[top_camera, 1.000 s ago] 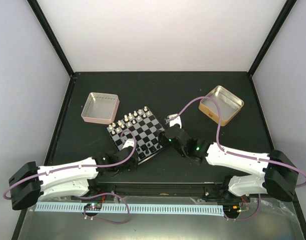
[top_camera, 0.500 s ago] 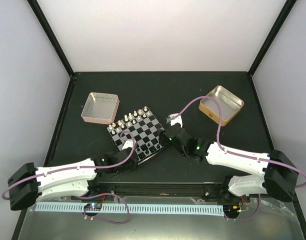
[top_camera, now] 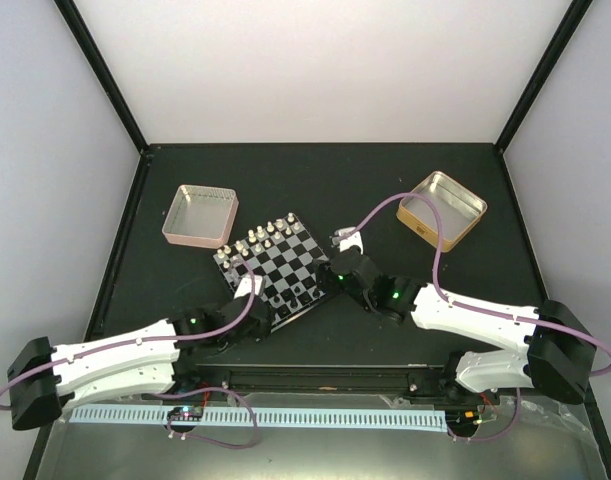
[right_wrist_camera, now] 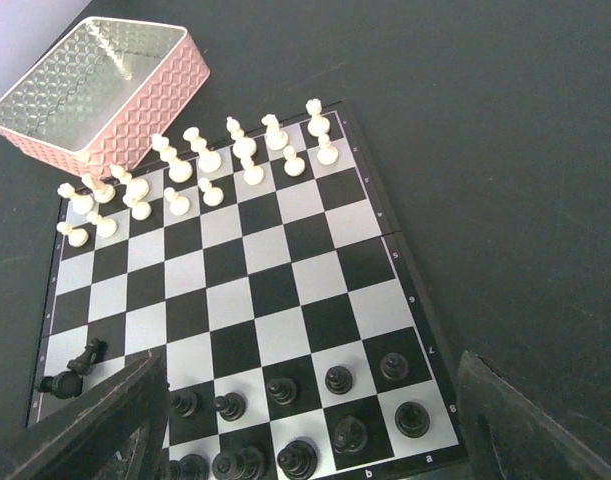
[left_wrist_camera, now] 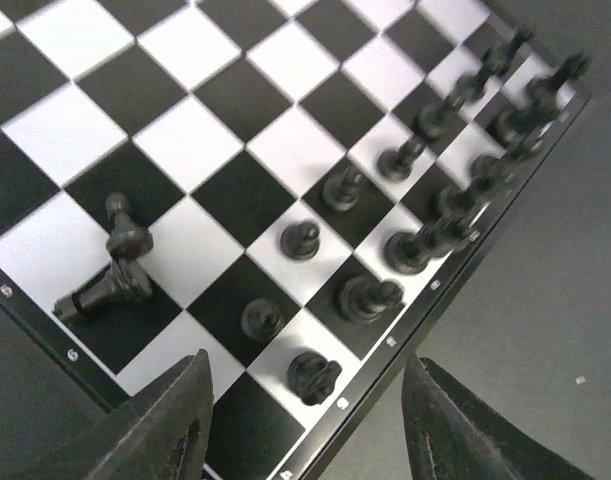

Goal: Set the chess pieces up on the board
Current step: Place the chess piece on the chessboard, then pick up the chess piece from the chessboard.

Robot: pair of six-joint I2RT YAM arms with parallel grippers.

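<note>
The chessboard (top_camera: 285, 262) sits mid-bench (top_camera: 385, 180), one corner just beside the pink tin (top_camera: 199, 215). The gold tin (top_camera: 442, 208) is well apart on the right. White pieces (right_wrist_camera: 200, 160) line the board's far edge and black pieces (left_wrist_camera: 425, 240) its near edge. Two black pieces lie toppled near a corner. The left tool (left_wrist_camera: 307, 410) hovers there, fingers apart and empty. The right tool (right_wrist_camera: 310, 400) is spread wide, holding nothing.

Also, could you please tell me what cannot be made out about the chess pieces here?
- Top external: black pieces too small to identify; left gripper covers the board's near-left edge.
- Right wrist: bottom edge and fingers cut off the black back row.
- Left wrist: white pieces out of frame.
</note>
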